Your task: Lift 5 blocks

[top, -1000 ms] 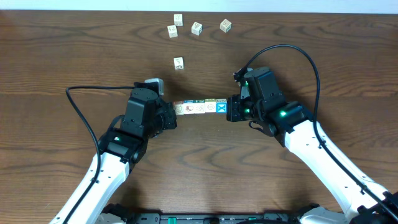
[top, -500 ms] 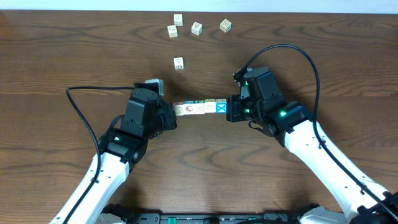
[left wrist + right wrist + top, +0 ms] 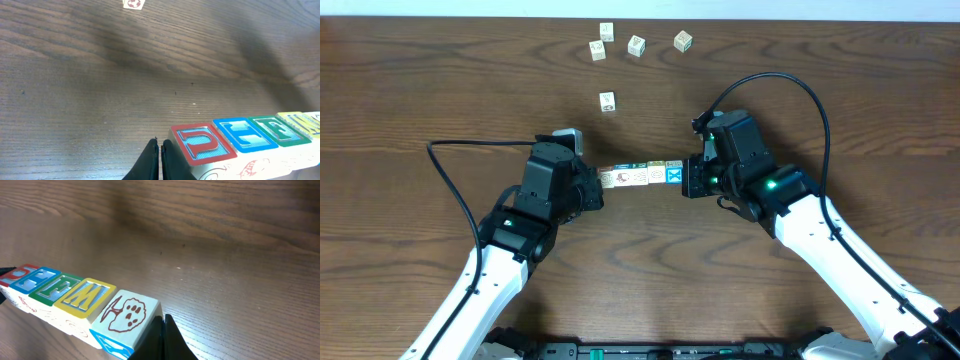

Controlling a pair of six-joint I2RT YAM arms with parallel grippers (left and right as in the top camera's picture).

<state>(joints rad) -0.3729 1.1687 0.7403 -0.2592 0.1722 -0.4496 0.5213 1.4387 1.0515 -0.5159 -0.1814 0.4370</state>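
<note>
Overhead — left hand (image 3: 598, 179), right hand (image 3: 687, 177) squeeze blocks (image 3: 642, 175).

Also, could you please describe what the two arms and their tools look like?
Both arms have white lower links and black wrist housings. The left arm trails a black cable; the right arm has an arching black cable and green lights. The left tool and the right tool have thin black fingers.
</note>
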